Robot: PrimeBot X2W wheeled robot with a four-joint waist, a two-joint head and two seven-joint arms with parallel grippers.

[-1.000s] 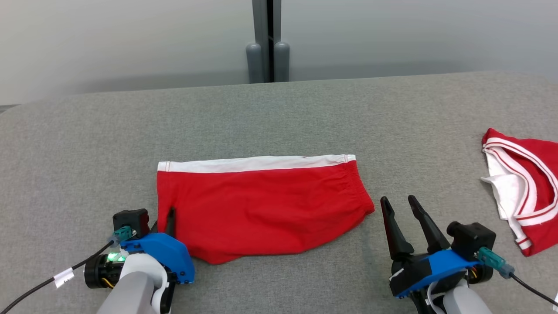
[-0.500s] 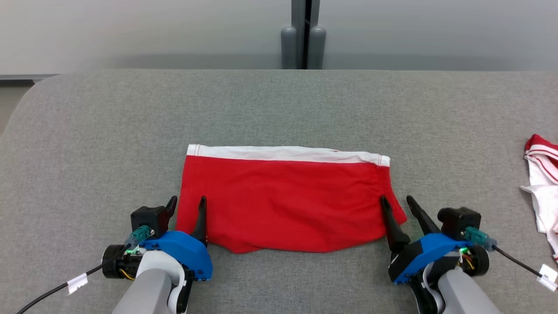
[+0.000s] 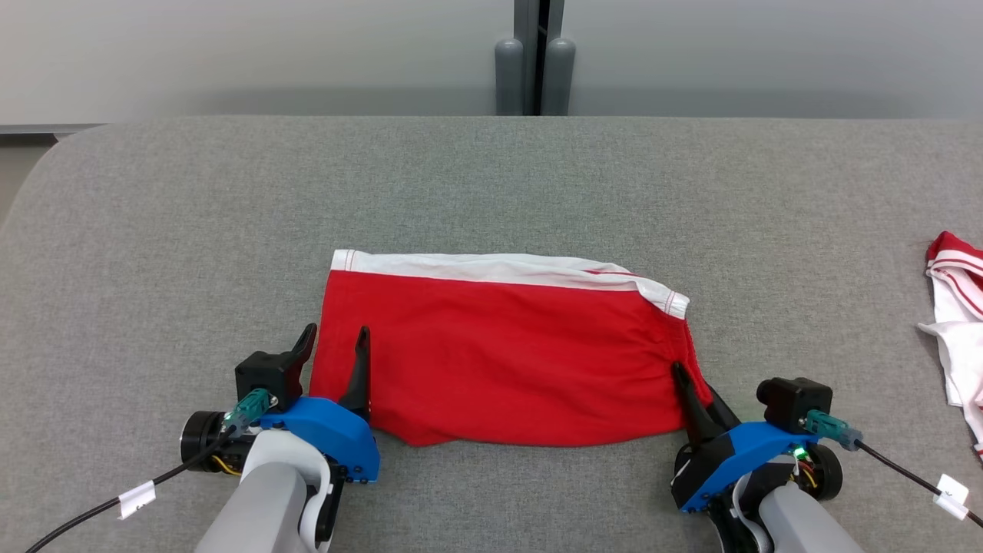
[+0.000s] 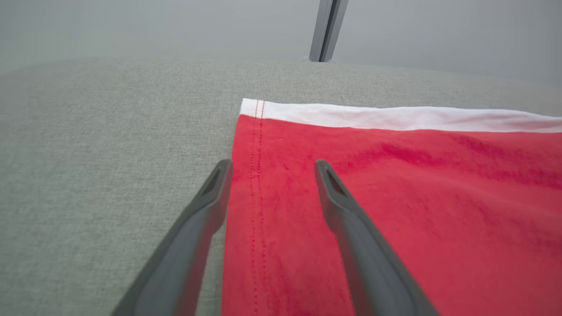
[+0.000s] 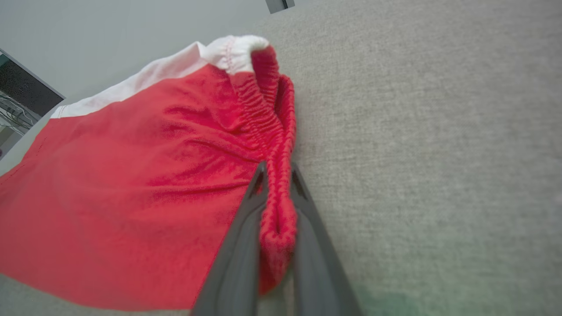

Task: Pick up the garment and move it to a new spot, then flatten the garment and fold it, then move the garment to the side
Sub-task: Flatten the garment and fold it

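The garment [image 3: 499,353], red shorts with a white band along the far edge, lies spread on the grey table [image 3: 491,184]. My left gripper [image 3: 335,332] stands open astride its left hem, one finger on the red cloth and one over bare table; the left wrist view shows the garment [image 4: 395,197] and the left gripper [image 4: 272,164] the same way. My right gripper [image 3: 691,380] is shut on the gathered elastic edge at the right side. In the right wrist view the right gripper [image 5: 276,169] pinches a bunched fold of the garment [image 5: 131,175].
A second red-and-white piece of clothing [image 3: 956,338] lies crumpled at the table's right edge. A grey post [image 3: 534,57] stands behind the table against the pale wall. Bare table stretches left of and beyond the shorts.
The head camera shifted at first. My left gripper opened at the left hem. My right gripper closed on the right elastic edge, which now bunches and pulls the white band's right corner in.
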